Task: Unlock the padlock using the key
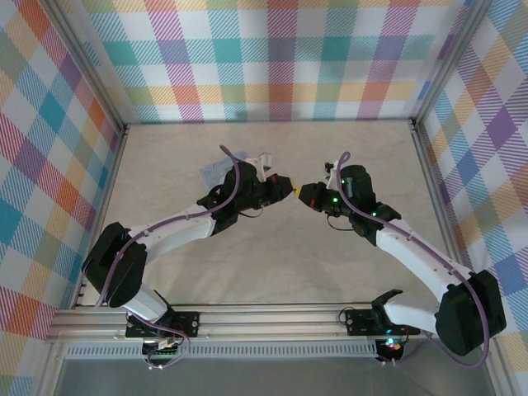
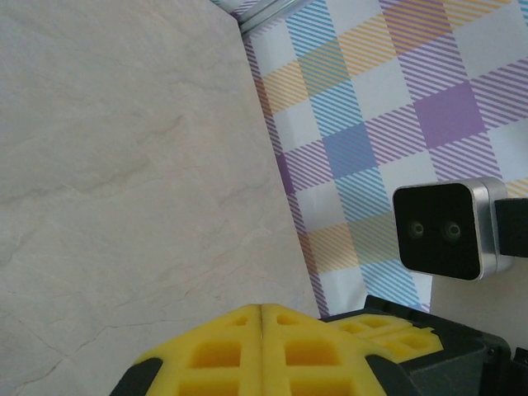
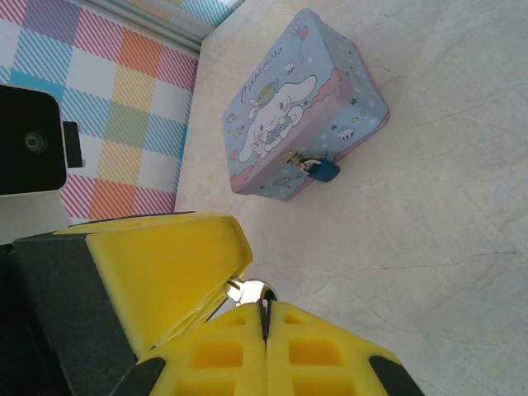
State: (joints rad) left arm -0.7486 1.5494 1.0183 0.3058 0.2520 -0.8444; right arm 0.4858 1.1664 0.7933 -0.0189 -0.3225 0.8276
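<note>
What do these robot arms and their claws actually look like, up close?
The left arm and right arm each have white tubular links joined by chunky black joints, with a purple cable running along it. Small green lights glow on the right one. The left gripper and right gripper end in black fingers faced with yellow waffle-patterned pads.
</note>
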